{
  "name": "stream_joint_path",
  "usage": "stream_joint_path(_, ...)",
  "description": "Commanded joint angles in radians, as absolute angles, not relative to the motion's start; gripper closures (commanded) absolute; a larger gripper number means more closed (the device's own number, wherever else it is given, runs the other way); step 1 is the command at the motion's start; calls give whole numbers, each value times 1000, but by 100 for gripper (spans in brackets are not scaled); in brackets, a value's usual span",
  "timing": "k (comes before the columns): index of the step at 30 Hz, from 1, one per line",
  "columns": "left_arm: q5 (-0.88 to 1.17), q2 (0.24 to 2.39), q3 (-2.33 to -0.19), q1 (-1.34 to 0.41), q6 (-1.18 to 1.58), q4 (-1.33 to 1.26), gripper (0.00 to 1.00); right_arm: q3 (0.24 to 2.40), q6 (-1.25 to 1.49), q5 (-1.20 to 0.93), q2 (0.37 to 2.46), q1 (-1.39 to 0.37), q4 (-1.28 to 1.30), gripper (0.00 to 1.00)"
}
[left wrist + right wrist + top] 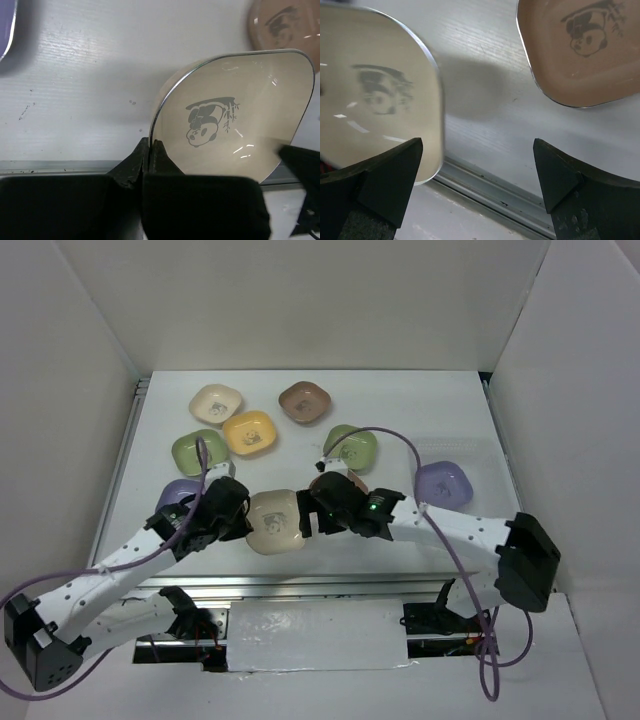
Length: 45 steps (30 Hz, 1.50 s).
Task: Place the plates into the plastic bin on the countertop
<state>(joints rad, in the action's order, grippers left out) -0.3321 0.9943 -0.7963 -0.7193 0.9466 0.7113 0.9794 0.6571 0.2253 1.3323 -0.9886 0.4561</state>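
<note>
K: Where the left arm (110, 570) reaches up from its base at the lower left, how is the wrist set?

R: Low, elbow bent, wrist angled toward the middle. Left gripper (151, 147) is clamped tight, its fingers (135, 162) pinched on the left rim of the near cream plate (275, 521). Nothing else is in them.

K: Where is that plate?

R: Above the near edge of the countertop (400, 400), just beside the metal rail (60, 165). It is off the surface. A lavender plate (178, 495) lies partly under the left arm.

K: Surfaces?

R: The plate is a shallow rounded square, glossy, with a thin bright rim and a grey panda print at centre. Countertop is matte white with a faint grain.

K: Right side?

R: Right arm (460, 530) comes in from the lower right, wrist pointing left. Right gripper (477, 172) is spread wide and holds nothing. One finger is by the cream plate's edge, the other near the near brown plate (585, 50).

K: Room to move?

R: A bare strip shows between those two plates. Further back lie a left green plate (198, 451), far cream plate (217, 402), yellow plate (249, 433), far brown plate (304, 401) and right green plate (351, 447). A second lavender plate (443, 483) sits beyond the right forearm. White walls (70, 390) close three sides.
</note>
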Motion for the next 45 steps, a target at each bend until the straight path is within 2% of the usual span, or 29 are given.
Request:
stream_joint_path(1,-357,916,-868,-727,939,787,100,1060,641,255,1420,-1026,402,1)
stream_joint_path(3,-367,910,-900,-729,936,819,100,1078,649,245,1449,-1035,384,8)
stream_joint_path(5,-364,908,-929,-730,925,833,100,1071,660,226,1468,-1038,348,28)
stream_joint_path(6,-354,908,-936,-730,917,830,100,1063,663,219,1467,-1035,333,33)
stream_joint_path(8,-313,899,-942,-730,897,813,100,1036,673,204,1448,-1031,280,51)
stream_joint_path(9,-302,896,-942,-730,894,793,100,1023,679,196,1437,-1025,262,62)
stream_joint_path(10,-293,891,-943,-730,891,785,98,1014,687,195,1408,-1017,247,91)
stream_joint_path(11,-282,891,-943,-730,888,776,93,990,708,199,1395,-1005,232,100)
stream_joint_path(13,-296,903,-962,-730,896,781,52,962,739,228,1338,-971,244,100)
stream_joint_path(14,-342,910,-974,-732,911,804,13,953,753,247,1318,-953,270,100)
stream_joint_path(15,-368,919,-988,-730,935,819,1,945,773,265,1269,-927,297,100)
stream_joint_path(19,-517,914,-1040,-730,1006,893,1,850,891,371,1079,-717,504,100)
stream_joint_path(20,-564,910,-1042,-730,1029,897,1,830,912,406,1031,-601,537,100)
stream_joint_path(23,-565,926,-1026,-726,1006,839,1,746,955,429,833,-413,587,100)
stream_joint_path(24,-548,957,-1016,-726,994,821,1,729,965,451,749,-296,598,100)
stream_joint_path(26,-523,1006,-1015,-726,977,766,1,687,977,450,698,-180,603,100)
stream_joint_path(27,-499,1062,-1019,-727,967,753,1,675,971,410,683,-69,597,100)
stream_joint_path(30,-457,1174,-1031,-733,946,672,1,658,962,303,741,119,569,100)
stream_joint_path(32,-420,1224,-1037,-735,939,629,1,649,953,238,782,172,519,100)
stream_joint_path(40,-387,1492,-1153,-733,920,541,1,604,971,135,939,215,416,98)
stream_joint_path(43,-376,1587,-1209,-729,917,529,1,595,977,123,968,198,391,90)
stream_joint_path(44,-361,1627,-1230,-726,919,525,1,595,974,104,974,199,388,84)
stream_joint_path(45,-351,1647,-1239,-724,920,514,1,603,974,97,971,198,397,40)
